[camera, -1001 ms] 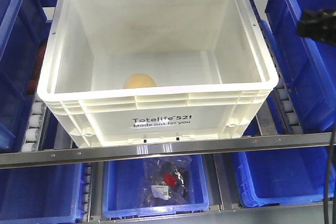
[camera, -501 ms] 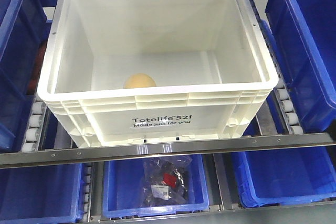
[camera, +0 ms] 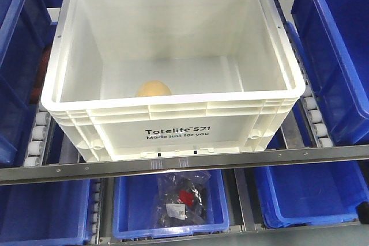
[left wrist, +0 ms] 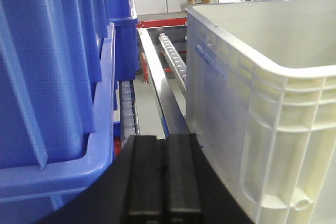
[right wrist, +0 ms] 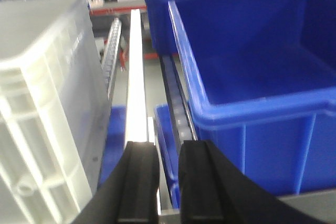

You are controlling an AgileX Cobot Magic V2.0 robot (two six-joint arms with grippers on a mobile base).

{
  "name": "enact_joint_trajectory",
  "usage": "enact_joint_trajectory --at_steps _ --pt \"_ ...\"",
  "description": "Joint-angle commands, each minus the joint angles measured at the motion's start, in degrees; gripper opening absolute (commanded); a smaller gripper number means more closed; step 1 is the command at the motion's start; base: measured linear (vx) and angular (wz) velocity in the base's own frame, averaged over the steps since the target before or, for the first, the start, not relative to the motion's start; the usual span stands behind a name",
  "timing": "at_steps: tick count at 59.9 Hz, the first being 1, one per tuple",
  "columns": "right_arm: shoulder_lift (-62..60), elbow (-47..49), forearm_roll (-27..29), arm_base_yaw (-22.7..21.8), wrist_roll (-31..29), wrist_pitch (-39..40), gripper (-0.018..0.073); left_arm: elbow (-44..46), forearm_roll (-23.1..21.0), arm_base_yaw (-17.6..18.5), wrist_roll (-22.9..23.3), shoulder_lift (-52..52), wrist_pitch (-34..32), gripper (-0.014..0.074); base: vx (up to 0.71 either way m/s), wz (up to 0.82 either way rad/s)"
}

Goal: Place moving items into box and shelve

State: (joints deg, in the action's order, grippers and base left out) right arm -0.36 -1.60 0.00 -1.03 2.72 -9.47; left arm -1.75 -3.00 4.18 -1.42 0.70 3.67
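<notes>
**Sitting on the shelf rollers, white crate holds one pale lump**

Front view: the white crate (camera: 173, 67) with black "Totelife 521" print rests on the roller shelf (camera: 173, 164), its printed wall just behind the metal front rail. One pale yellow-orange lump (camera: 153, 89) lies on the crate floor against the near wall, left of centre. No pinkish-brown lump can be seen. Blue bins (camera: 337, 44) flank the crate on both sides, and on the level below another blue bin (camera: 170, 203) holds a bagged dark item (camera: 181, 200). Only a dark bit of the right arm appears here, at the lower right edge.

Left wrist view: the left claw (left wrist: 163, 174) has its black fingers pressed together with only a seam between them, holding nothing. It sits in the gap between a blue bin on its left and the crate's ribbed outer wall (left wrist: 262, 129) on its right.

Right wrist view: the right claw (right wrist: 168, 182) shows a narrow gap between its fingers, nothing held. The crate wall (right wrist: 47, 103) stands to its left, a blue bin (right wrist: 252, 93) to its right.
</notes>
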Motion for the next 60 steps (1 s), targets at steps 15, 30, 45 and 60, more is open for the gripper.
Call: enact_joint_trajectory --at_steps 15,30,45,60 --pt "-1.6 -0.6 0.0 0.0 -0.6 7.0 0.0214 -1.1 -0.5 -0.2 0.5 0.4 -3.7 -0.0006 0.00 0.00" --pt "-1.6 -0.6 0.0 0.0 -0.6 6.8 0.0214 -1.1 -0.5 -0.2 0.5 0.4 -3.7 -0.0006 0.00 0.00" --pt "-1.6 -0.6 0.0 0.0 -0.6 6.8 0.0214 -1.1 -0.5 -0.2 0.5 0.4 -3.7 -0.0006 0.00 0.00" --pt "-1.6 -0.6 0.0 0.0 -0.6 6.9 0.0216 -1.1 -0.5 -0.2 0.5 0.4 -3.7 -0.0006 0.00 0.00"
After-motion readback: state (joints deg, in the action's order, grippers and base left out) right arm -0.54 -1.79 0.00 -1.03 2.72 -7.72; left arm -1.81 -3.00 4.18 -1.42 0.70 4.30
